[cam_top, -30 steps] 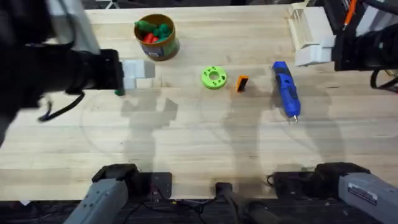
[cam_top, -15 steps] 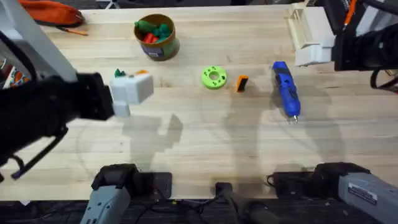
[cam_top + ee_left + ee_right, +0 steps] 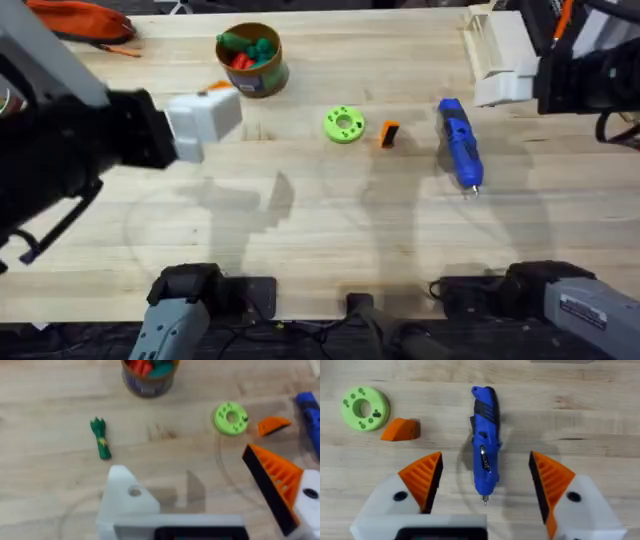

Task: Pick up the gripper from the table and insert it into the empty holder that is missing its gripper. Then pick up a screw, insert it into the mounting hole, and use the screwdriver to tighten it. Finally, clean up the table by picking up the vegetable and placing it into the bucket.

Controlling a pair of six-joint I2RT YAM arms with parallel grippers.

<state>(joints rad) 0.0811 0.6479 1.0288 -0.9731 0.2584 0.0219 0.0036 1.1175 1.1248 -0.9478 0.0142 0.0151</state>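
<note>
Gripper piece [image 3: 389, 134], the small loose orange one, lies on the pale wooden tabletop [image 3: 330, 230] between the lime-green round disc [image 3: 344, 125] and the blue screwdriver [image 3: 459, 143]. It is wedge-shaped with a dark side, and it is too small to show its ribs.

From big to small: the tabletop is smooth light wood with faint grain. The left arm looks big, dark and blurry at the left side of the overhead view. Its left claw [image 3: 210, 490] is open wide and holds nothing. One side is the empty holder [image 3: 126, 502], a plain white plastic wedge with a small dark hole. The other side has an orange ribbed finger with a black edge, partly cut off at the picture's edge. The right claw [image 3: 485, 482] is open wide too and holds nothing. Both its orange ribbed fingers [image 3: 422, 477] sit on white mounts, one on each side of the screwdriver below.

The bucket [image 3: 252, 60] is a short round brown tub at the far side, with red and green toy pieces inside. The screwdriver is pen-shaped with a thin metal tip. The disc has a hole in the middle and little dots around it. The vegetable [image 3: 100, 439] is a thin dark green bundle lying flat near the bucket.
</note>
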